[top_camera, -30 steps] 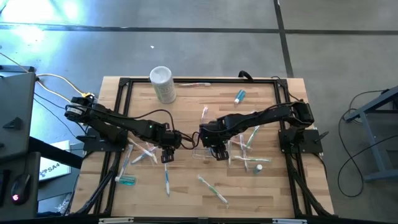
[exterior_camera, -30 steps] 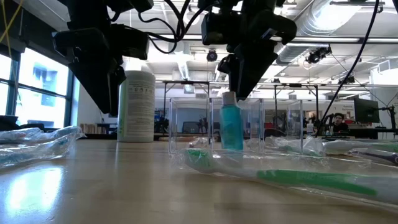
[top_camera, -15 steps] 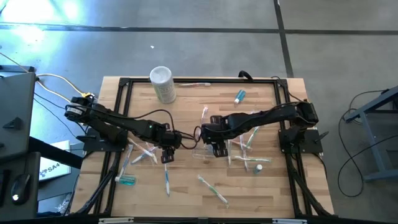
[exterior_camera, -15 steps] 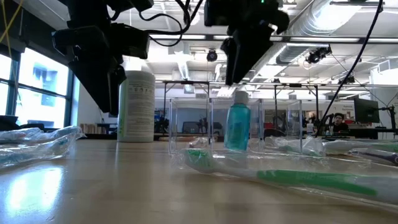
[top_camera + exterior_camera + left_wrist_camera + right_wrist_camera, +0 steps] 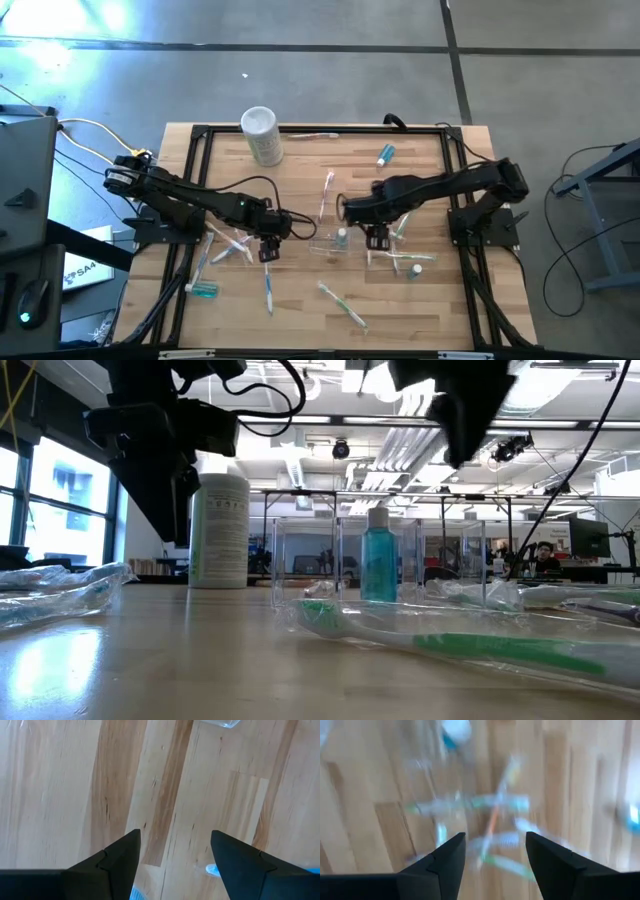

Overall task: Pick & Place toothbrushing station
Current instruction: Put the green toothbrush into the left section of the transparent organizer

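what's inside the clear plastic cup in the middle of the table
A small teal toothpaste tube stands upright inside the clear cup, white cap up. Nothing else shows in it. The tube's base is blurred behind a wrapped toothbrush lying in front.

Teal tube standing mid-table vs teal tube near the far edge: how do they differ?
The mid-table teal tube stands upright, white cap up, inside the clear cup; the far teal tube lies flat on bare wood. The mid-table one has the right gripper close by; the far one sits alone. Both are small, teal, white-capped.
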{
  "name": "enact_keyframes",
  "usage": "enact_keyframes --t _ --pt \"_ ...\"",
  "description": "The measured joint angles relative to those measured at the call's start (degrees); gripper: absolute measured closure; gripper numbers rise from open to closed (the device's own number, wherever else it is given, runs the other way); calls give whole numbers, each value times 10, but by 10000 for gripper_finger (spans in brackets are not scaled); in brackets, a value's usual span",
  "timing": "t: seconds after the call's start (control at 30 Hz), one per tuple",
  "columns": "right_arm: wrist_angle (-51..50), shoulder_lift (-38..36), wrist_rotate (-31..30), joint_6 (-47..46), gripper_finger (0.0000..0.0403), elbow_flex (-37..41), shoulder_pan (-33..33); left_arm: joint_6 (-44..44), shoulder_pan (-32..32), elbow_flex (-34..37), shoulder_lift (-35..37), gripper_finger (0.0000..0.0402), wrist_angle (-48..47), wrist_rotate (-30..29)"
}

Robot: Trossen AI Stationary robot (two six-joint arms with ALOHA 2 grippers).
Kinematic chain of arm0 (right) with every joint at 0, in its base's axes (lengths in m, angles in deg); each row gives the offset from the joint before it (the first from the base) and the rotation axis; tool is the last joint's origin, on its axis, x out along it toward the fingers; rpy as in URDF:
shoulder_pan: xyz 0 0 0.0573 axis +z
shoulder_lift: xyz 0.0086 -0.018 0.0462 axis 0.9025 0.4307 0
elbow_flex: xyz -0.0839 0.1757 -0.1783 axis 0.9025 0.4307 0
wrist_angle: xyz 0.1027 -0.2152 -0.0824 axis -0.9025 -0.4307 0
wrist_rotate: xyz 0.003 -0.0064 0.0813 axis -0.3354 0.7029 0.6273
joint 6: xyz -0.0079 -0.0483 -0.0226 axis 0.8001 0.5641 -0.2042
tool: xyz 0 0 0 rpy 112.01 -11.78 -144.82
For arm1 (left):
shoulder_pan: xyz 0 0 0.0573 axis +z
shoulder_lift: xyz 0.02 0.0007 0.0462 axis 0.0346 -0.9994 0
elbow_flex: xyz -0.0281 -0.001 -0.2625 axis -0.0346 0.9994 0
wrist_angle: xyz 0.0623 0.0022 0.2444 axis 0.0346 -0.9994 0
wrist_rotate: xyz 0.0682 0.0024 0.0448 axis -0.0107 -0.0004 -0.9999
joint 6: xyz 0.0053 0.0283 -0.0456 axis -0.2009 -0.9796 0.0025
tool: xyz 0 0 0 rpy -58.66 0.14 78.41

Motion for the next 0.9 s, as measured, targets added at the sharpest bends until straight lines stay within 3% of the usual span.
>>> enact_keyframes --t 0.3,0.5,0.7,0.9 --pt "-54 -42 -24 -52 202 72 0 0 0 0 0 168 1 37" --pt "-46 -134 -28 -72 202 157 -9 3 0 0 0 168 2 60" --pt "47 -250 -28 -90 202 252 -45 -4 0 0 0 168 4 59" --pt "90 -334 -44 -191 202 343 -83 -6 0 0 0 168 6 58"
